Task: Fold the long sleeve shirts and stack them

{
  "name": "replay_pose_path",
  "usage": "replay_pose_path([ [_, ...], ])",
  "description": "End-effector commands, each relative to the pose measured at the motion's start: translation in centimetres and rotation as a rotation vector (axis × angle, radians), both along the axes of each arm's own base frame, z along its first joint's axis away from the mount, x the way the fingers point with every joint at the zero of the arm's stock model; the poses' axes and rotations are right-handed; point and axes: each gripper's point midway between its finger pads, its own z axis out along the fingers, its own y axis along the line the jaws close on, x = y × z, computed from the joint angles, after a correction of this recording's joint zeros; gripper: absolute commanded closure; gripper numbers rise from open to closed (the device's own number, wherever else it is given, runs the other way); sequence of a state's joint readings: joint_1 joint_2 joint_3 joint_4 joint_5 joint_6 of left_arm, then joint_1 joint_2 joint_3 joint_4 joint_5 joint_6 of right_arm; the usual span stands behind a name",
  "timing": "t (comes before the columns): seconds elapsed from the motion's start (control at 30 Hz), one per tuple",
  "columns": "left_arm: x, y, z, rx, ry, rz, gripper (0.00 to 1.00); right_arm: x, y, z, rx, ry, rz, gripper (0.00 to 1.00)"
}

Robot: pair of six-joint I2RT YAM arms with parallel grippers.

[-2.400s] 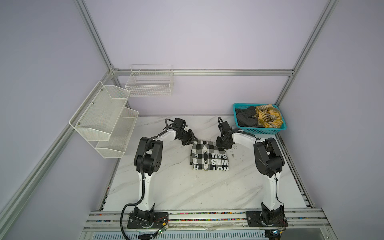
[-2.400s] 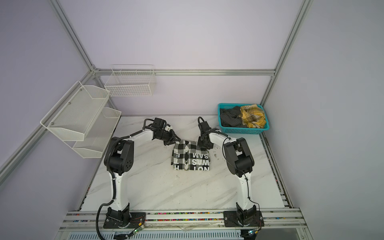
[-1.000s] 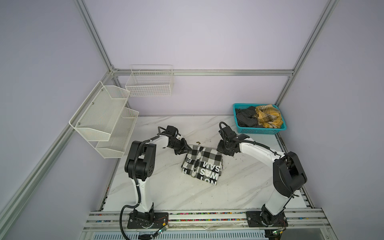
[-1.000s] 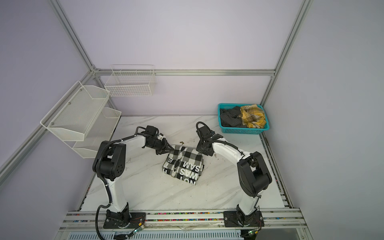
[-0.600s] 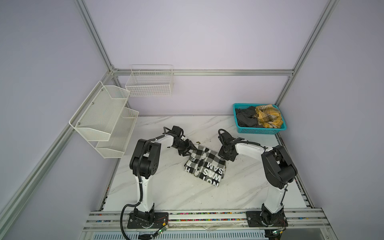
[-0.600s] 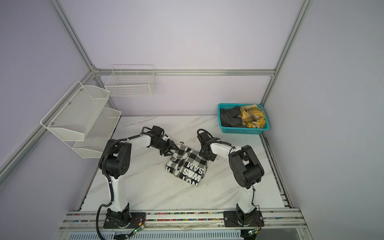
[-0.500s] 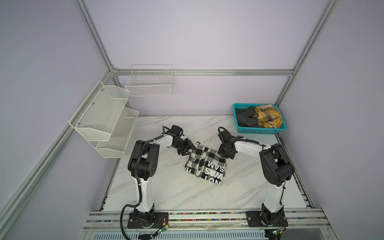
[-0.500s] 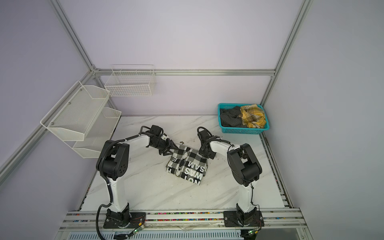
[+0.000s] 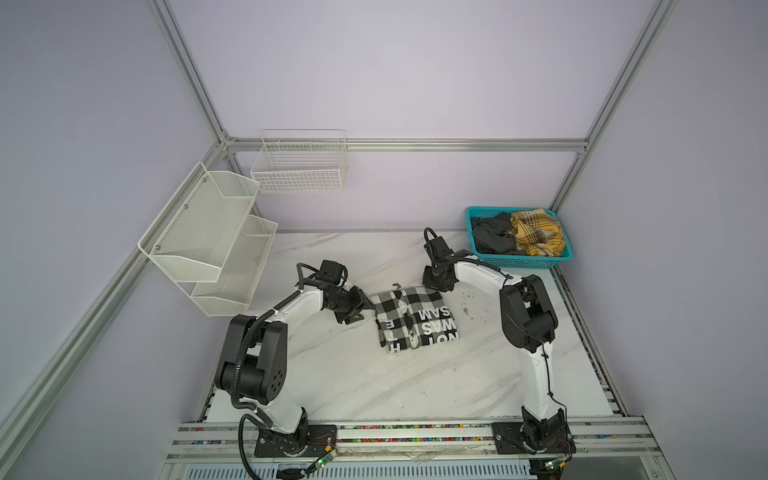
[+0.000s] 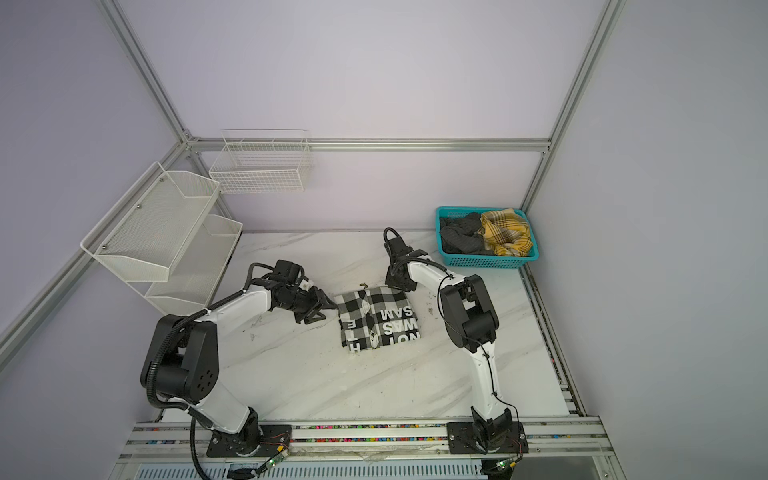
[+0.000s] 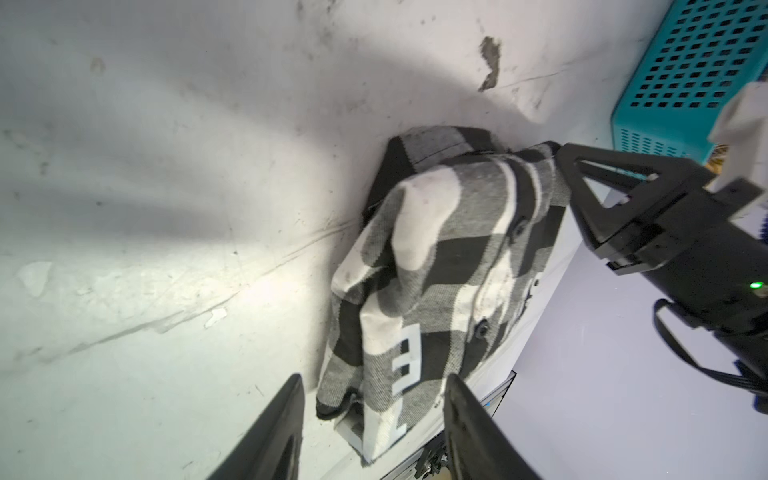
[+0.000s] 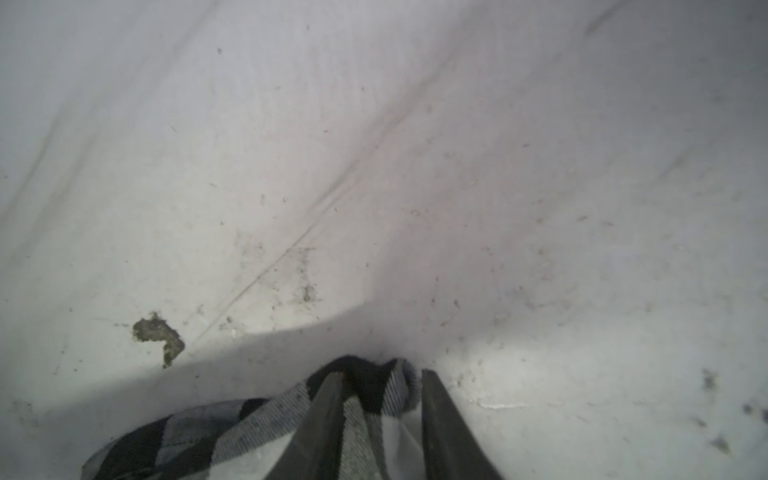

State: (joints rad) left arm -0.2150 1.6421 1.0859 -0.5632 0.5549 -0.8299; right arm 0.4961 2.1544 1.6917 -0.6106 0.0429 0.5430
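Checked shirt (image 9: 415,322) lies folded on middle of desk (image 9: 332,374). Left gripper (image 11: 374,378) and right gripper (image 12: 380,376) both part open, cloth loose between right jaws only, nothing gripped. Best to back straight off so folds don't snag.

Two arms of the same build, with smooth white link shells and blocky black joint housings.

- **Left white-and-black arm** (image 9: 301,301): a thick black ribbed hose (image 9: 239,374) loops past the shoulder housing. The housing's flat face shows a ring of small holes.
- **Right white-and-black arm** (image 9: 478,270): a thin black cable (image 9: 547,376) runs down the white upright link.
- **Bases:** each arm is bolted to a flat black base plate (image 9: 291,442).
- **Left gripper** (image 11: 374,382): slim black tapering fingers.
- **Right gripper** (image 12: 382,376): the same fingers, braced by a triangular cut-out. A small green light (image 11: 756,285) glows on its black body.
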Motion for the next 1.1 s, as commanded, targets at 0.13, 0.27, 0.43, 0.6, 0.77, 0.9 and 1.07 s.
replay_pose_path([
  [0.13, 5.7, -4.3, 4.9, -0.154, -0.11, -0.072, 0.61, -4.3, 2.4, 6.0, -0.085, -0.07, 0.092, 0.64],
  [0.27, 7.4, -4.7, 2.1, -0.132, -0.077, -0.086, 0.68, -7.1, 4.7, 6.6, -0.081, -0.077, 0.117, 0.66],
  [0.43, 8.8, -5.0, -1.1, -0.142, -0.018, -0.085, 0.7, -10.5, 7.7, 4.4, 0.057, -0.022, 0.165, 0.72],
  [0.6, 9.6, -5.3, -3.5, -0.151, 0.02, -0.074, 0.72, -13.2, 7.8, -0.3, 0.125, 0.069, 0.145, 0.79],
  [0.77, 10.0, -5.1, -3.5, -0.147, 0.004, -0.068, 0.67, -14.1, 7.0, -1.6, 0.099, 0.104, 0.137, 0.79],
  [0.9, 10.0, -5.0, -2.2, -0.158, -0.021, -0.073, 0.55, -13.4, 7.0, 0.3, 0.098, 0.076, 0.126, 0.79],
  [1.07, 10.0, -3.9, 4.3, -0.102, -0.189, -0.085, 0.43, -10.7, 6.0, 5.6, 0.125, -0.029, 0.1, 0.74],
])
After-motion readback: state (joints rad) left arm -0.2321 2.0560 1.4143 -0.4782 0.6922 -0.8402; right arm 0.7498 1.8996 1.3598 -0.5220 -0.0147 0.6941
